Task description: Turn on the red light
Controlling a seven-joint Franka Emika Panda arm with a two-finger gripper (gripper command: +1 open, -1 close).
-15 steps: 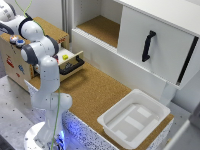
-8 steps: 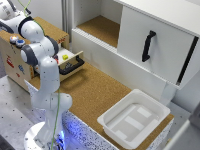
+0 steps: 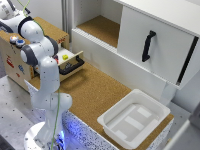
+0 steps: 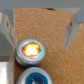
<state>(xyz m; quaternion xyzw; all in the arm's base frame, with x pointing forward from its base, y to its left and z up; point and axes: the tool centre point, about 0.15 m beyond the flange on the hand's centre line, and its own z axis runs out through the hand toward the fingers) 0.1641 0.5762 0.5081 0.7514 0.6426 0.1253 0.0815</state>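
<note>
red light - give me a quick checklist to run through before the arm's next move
1. Red light lit: ok, it glows orange in the wrist view.
2. Gripper over the red light: ok, the light sits between the jaws.
3. Jaws free of any object: ok, open, nothing between them.
4. Blue button untouched: ok, beside the red light, away from the jaws.
5. Contact with the red light: cannot tell from either view.
6. Retreat path above the wooden box: cannot tell, the arm hides the gripper in the exterior view.
</note>
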